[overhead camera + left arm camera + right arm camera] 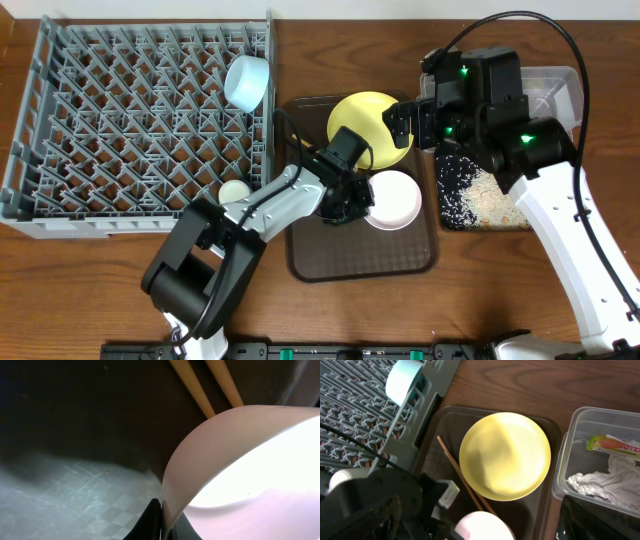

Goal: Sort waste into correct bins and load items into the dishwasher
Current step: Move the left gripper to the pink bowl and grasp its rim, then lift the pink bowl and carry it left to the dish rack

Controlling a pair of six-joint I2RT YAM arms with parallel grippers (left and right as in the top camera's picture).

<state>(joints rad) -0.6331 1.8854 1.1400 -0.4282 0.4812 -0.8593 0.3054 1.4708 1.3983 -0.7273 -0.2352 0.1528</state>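
Note:
My left gripper point(360, 203) is down on the brown serving tray point(330, 262), shut on the rim of the white bowl point(395, 200). In the left wrist view the jaws point(162, 521) pinch the bowl wall point(240, 460), with the chopsticks point(197, 390) beyond it. The yellow plate point(362, 122) lies at the tray's back, and the chopsticks point(462, 480) lie beside the plate point(505, 455). My right gripper point(402, 120) hovers over the plate's right edge; its jaws do not show. The light blue bowl point(246, 82) stands in the grey dish rack point(120, 110).
The small white cup point(235, 190) sits at the rack's near right corner. The clear tub point(570, 460) holds the green-yellow wrapper point(615, 446) and white tissue point(600, 482). The black tray point(455, 215) in front of the tub holds rice-like scraps point(490, 200).

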